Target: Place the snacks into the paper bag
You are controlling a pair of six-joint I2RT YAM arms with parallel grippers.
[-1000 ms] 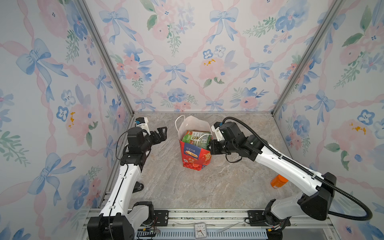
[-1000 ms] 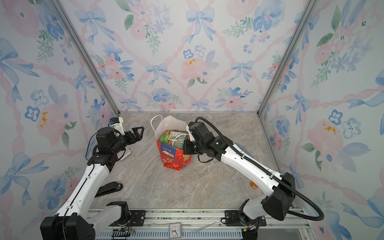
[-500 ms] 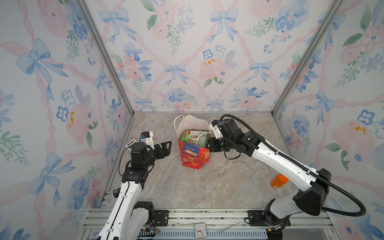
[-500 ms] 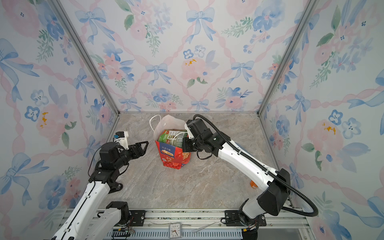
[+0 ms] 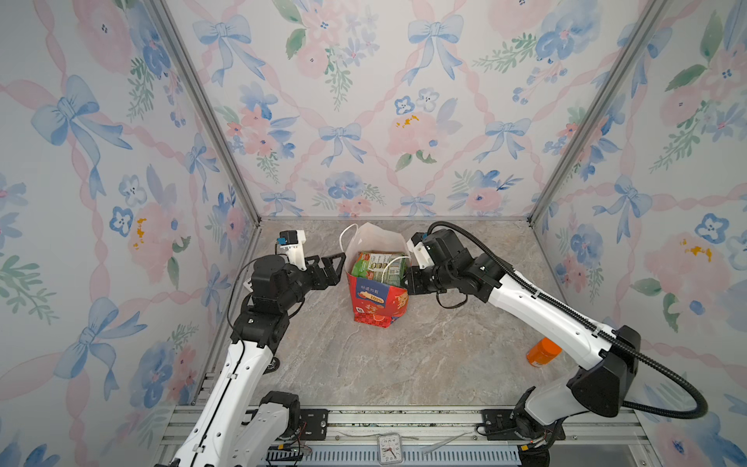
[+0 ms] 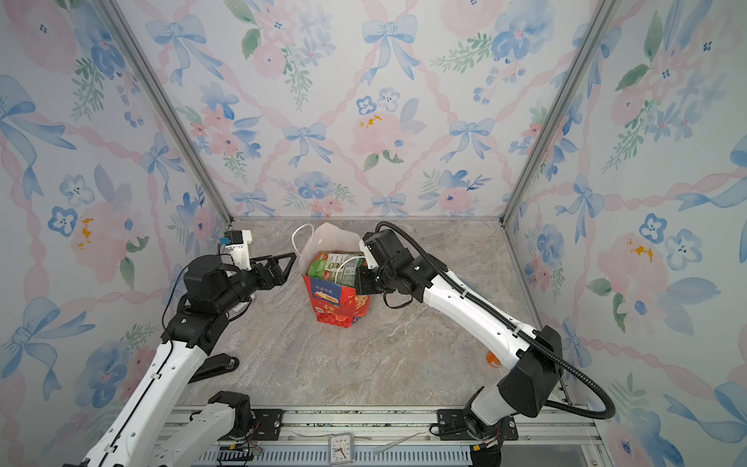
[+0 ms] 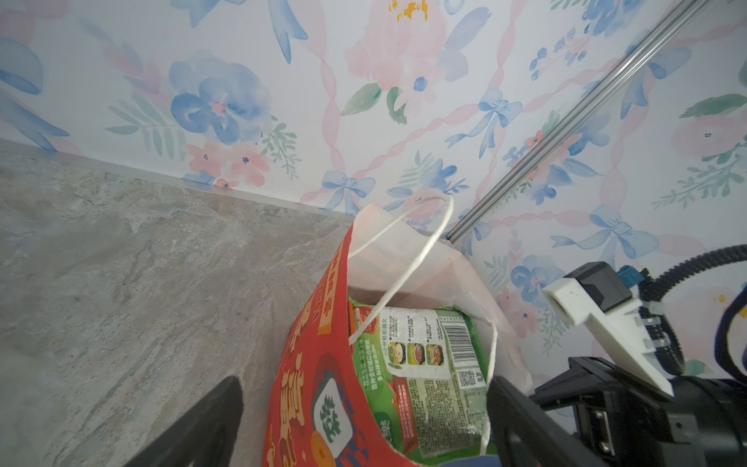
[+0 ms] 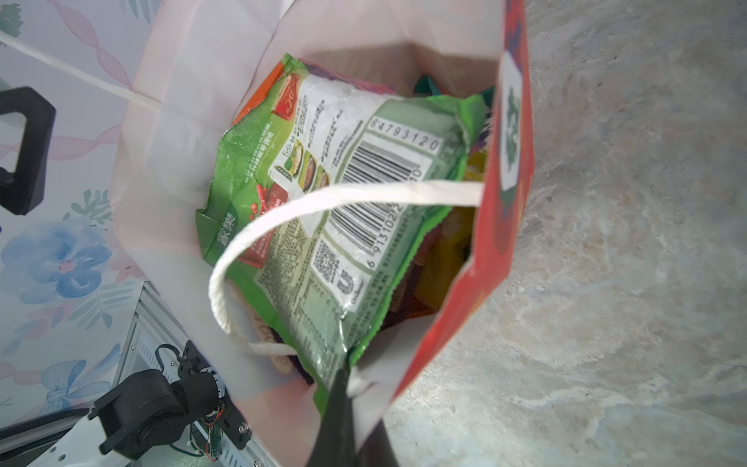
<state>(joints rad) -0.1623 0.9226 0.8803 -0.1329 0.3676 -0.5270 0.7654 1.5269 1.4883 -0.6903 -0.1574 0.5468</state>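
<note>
— Standing open like that, is the red paper gift bag (image 5: pixel 378 301) being steadied?
— Yes. The right gripper (image 5: pixel 409 283) is pinching the bag's right rim, I'd say to hold its mouth open.
— And the left gripper (image 5: pixel 339 267)?
— It is hovering just left of the bag, spread and empty.
— The snacks (image 8: pixel 442 254)?
— They are sitting inside the bag, with a green crinkly plastic packet (image 5: pixel 376 265) lying on top.

The left gripper (image 5: pixel 340 269) has risen back beside the paper bag (image 5: pixel 380 301).
</note>
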